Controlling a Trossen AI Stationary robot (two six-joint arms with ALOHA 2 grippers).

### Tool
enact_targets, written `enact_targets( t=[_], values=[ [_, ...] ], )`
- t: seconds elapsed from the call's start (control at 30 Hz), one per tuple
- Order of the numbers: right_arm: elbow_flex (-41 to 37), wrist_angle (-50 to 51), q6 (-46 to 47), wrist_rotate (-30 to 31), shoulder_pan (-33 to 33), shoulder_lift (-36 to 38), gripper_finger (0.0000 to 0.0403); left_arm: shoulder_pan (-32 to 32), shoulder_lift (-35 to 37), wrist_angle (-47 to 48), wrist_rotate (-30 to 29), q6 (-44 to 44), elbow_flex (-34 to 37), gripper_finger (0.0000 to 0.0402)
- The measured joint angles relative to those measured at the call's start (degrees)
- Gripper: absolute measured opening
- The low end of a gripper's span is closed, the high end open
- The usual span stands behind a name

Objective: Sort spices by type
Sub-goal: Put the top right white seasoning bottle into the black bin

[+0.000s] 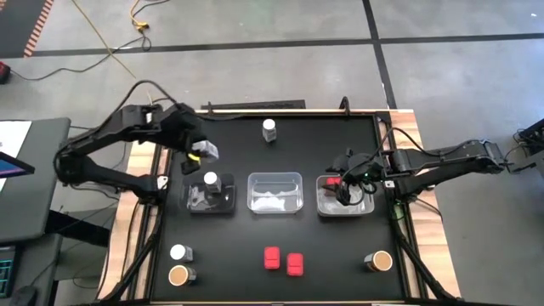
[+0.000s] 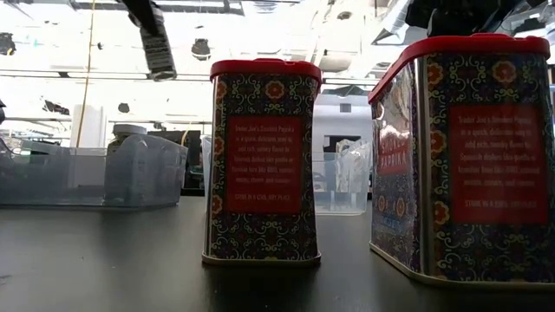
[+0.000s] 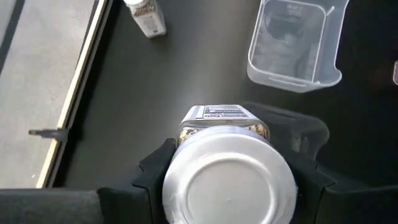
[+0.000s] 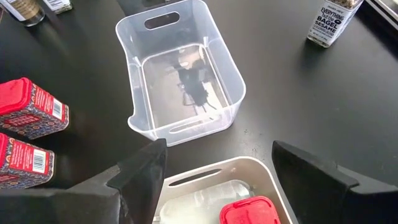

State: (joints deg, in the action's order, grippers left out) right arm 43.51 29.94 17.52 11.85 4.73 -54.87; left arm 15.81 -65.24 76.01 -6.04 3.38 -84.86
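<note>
The left gripper (image 3: 227, 180) is closed on a white-capped jar (image 3: 229, 177) over the left tray (image 1: 197, 202), a rigid, smooth, probably light jar best held at its body, while the right gripper (image 4: 214, 180) hangs wide open and empty over the right tray (image 4: 186, 177) with a red packet (image 4: 250, 211) inside.

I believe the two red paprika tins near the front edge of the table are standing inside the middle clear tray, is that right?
Not quite. The two red paprika tins do stand near the table's front edge, but on the bare black tabletop, not inside the middle clear tray. The high view shows that tray apart from them, farther back, holding no red tin.
</note>
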Motion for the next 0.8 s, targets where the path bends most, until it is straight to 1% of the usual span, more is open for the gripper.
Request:
enact_targets(
  t=[0.17,0.3,0.47,0.8],
  values=[
    [0.0,0.0,0.0,0.0,0.0,0.0,0.0317,0.0,4.2,0.5,0.0,-0.5,2.6,0.0202],
    [0.0,0.0,0.0,0.0,0.0,0.0,0.0317,0.0,6.0,1.1,0.0,-1.8,3.8,0.0202],
    [0.0,0.0,0.0,0.0,0.0,0.0,0.0317,0.0,6.9,2.1,0.0,-3.2,4.0,0.0202],
    [0.0,0.0,0.0,0.0,0.0,0.0,0.0317,0.0,6.9,4.3,0.0,-3.2,4.0,0.0202]
  ],
)
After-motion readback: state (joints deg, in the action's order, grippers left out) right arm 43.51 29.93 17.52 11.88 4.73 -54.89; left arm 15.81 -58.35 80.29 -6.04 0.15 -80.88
